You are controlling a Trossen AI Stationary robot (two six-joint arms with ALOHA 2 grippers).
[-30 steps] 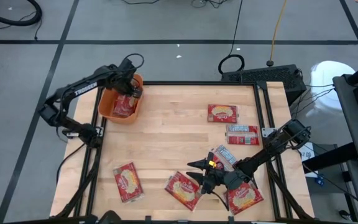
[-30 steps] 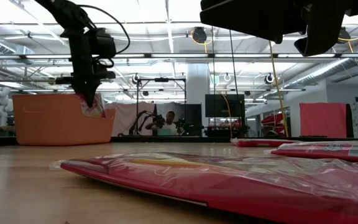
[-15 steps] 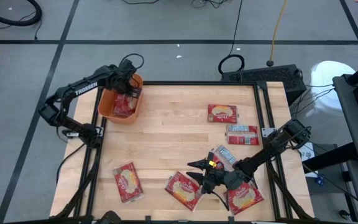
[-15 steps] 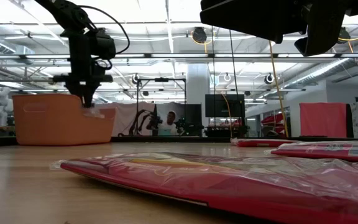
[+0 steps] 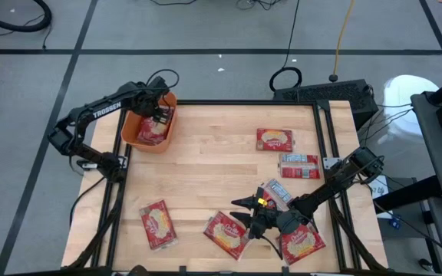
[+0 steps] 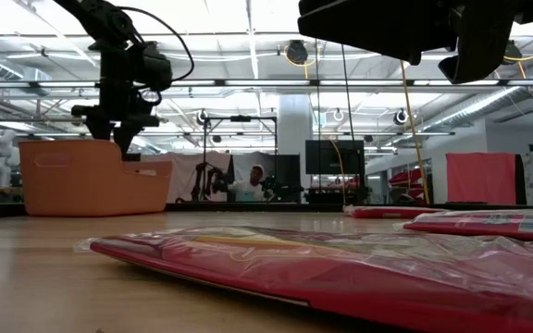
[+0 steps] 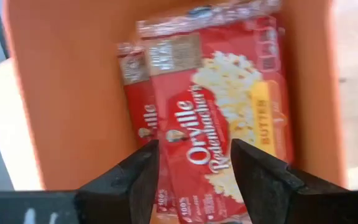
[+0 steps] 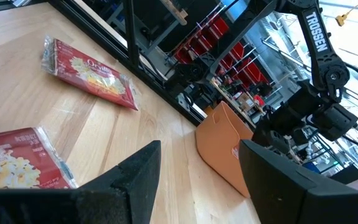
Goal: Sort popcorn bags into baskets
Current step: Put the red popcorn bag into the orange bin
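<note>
Left gripper (image 7: 194, 180) fingers now spread, packet let go; a second ago they pinched it at the rim. Popcorn bags (image 7: 229, 112) lie flat inside orange basket (image 5: 133, 132), far left. Arm raised above tub. Right gripper (image 5: 245, 218) parted, empty, over near-edge packet (image 5: 225, 232).

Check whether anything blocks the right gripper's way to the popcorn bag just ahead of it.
Nothing visible does. The right gripper, jaws open, hovers right beside the popcorn bag near the table's front edge, with no other object between them.
</note>
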